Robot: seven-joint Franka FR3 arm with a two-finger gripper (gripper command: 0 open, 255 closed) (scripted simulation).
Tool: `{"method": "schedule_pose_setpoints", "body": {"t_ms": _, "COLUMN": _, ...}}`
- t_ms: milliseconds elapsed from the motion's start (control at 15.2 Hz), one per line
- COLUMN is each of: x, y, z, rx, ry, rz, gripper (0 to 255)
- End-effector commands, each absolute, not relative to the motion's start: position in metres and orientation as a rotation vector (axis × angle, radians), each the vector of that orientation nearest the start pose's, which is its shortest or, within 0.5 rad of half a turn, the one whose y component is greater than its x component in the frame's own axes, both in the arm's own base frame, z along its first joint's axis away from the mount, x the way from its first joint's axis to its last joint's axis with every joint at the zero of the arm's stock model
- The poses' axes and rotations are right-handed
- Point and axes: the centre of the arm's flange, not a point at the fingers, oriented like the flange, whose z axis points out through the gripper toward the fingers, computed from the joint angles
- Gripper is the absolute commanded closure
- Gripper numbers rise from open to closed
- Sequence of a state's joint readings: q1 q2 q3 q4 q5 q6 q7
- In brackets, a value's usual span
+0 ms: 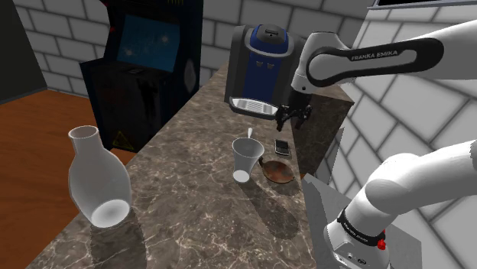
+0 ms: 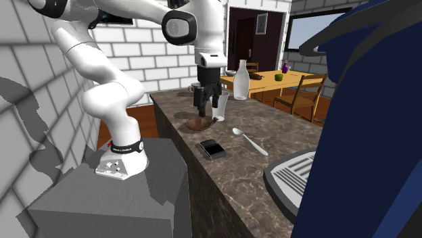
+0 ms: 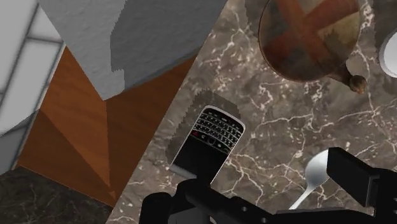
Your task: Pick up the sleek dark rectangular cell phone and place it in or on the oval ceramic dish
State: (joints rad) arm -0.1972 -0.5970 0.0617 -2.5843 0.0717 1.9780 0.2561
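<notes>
We count one phone (image 3: 208,140), one dish (image 3: 308,38), one spoon (image 2: 250,141), two cups (image 1: 245,157), one vase (image 1: 98,179) and one coffee machine (image 1: 258,69).

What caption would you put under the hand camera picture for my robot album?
Open gripper hovers above the dark phone on the marble counter, brown oval dish and white spoon nearby.

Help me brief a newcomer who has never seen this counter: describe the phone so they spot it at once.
On the marble counter, start at the blue coffee machine. Between it and the brown oval dish, near the edge by the stand, lies the phone. It is the only flat black rectangle, with a keypad; the spoon and cup nearby are pale.
</notes>
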Motion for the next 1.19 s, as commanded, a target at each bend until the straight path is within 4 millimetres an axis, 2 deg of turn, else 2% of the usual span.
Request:
{"method": "schedule_pose_setpoints", "body": {"t_ms": 0, "x": 0.368, "y": -0.06, "z": 0.434, "rx": -2.988, "ry": 0.834, "rz": 0.011, "gripper": 0}}
{"method": "schedule_pose_setpoints", "body": {"t_ms": 396, "x": 0.374, "y": -0.107, "z": 0.371, "rx": -2.795, "ry": 1.289, "rz": 0.001, "gripper": 0}}
{"method": "schedule_pose_setpoints", "body": {"t_ms": 858, "x": 0.375, "y": -0.105, "z": 0.334, "rx": -2.795, "ry": 1.289, "rz": 0.001, "gripper": 0}}
{"method": "schedule_pose_setpoints", "body": {"t_ms": 1122, "x": 0.375, "y": -0.105, "z": 0.331, "rx": -2.795, "ry": 1.289, "rz": 0.001, "gripper": 0}}
